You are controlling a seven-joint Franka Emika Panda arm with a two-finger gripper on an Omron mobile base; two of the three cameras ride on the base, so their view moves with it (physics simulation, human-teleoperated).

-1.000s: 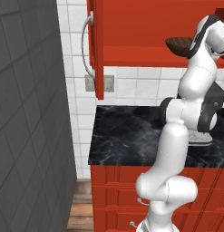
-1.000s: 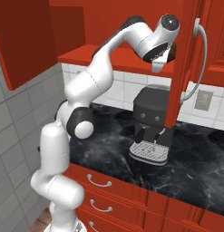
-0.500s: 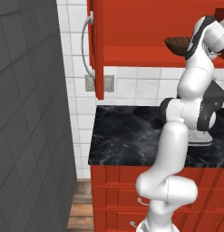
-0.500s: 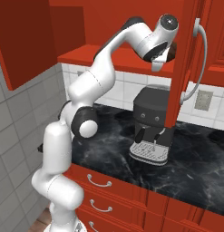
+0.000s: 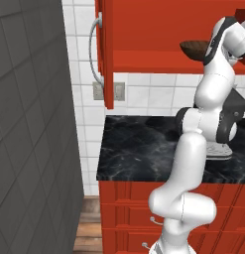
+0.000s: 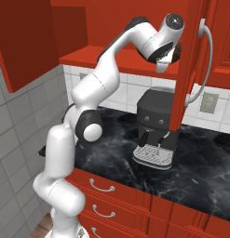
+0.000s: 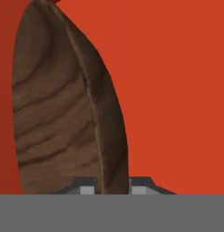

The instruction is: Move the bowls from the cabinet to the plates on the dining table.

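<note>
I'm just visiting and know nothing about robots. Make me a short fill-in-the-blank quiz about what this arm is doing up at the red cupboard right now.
1. The bowl at the robot's hand is made of dark brown ____.
2. That bowl sits up on the cabinet shelf, whose colour is ____.
3. In the hand view, the bowl's rim runs between the two ____.
4. On the counter below the shelf stands a dark ____ machine.

Missing words: wood; red; fingers; coffee
</note>
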